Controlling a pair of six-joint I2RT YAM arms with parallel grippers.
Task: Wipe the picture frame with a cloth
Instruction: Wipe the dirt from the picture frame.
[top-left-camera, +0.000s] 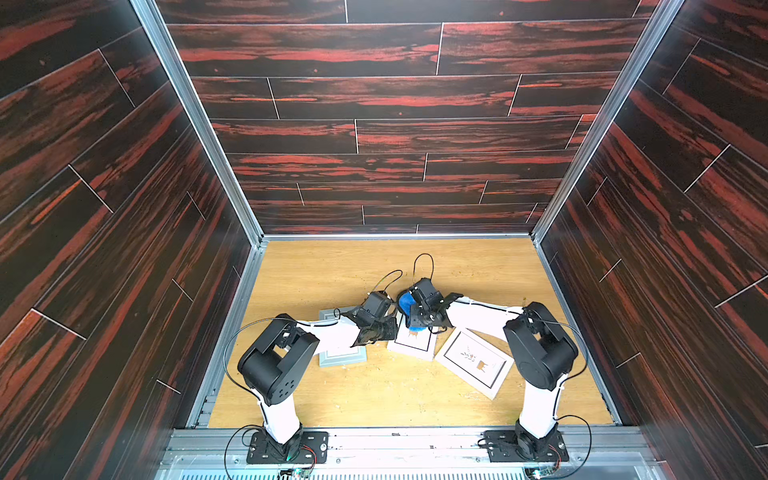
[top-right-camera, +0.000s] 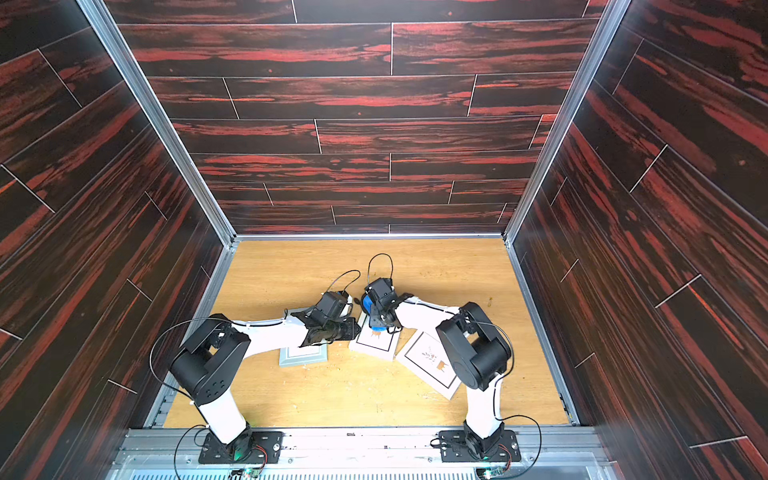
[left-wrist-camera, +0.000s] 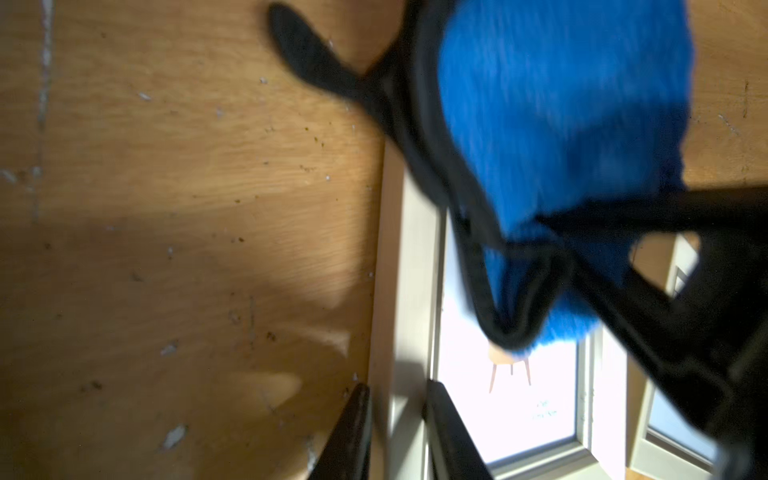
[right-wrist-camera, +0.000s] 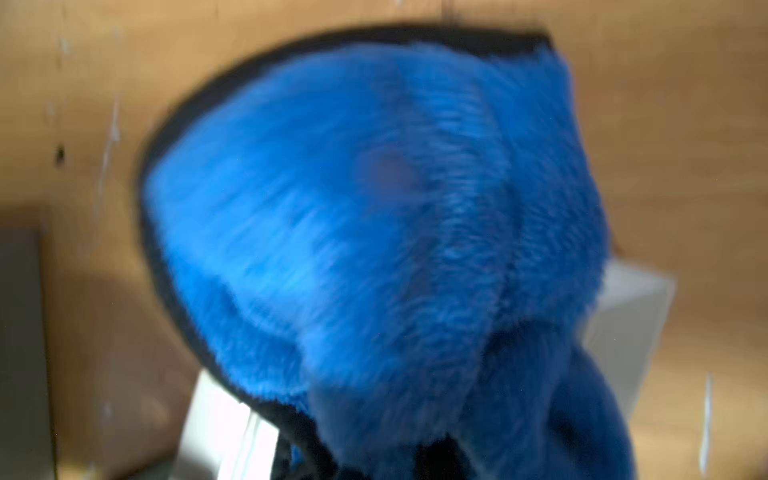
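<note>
At centre, the right gripper (top-left-camera: 415, 322) held the bunched blue cloth (top-left-camera: 405, 305) over a white picture frame (top-left-camera: 415, 345); the left gripper (left-wrist-camera: 397, 386) straddled its edge with narrow jaws, grip unclear.

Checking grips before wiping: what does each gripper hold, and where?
Right gripper: the cloth, by a bunched fold. Left gripper straddles the picture frame's edge; grip cannot be told.

Light wood tabletop (top-left-camera: 324, 274), scuffed w/ pale specks. Grey frame (top-left-camera: 343, 356) lies flat at left; white frame (top-left-camera: 473, 362) w/ plant print at right, skewed. Dark red wood-grain walls (top-left-camera: 374, 99) on 3 sides.
</note>
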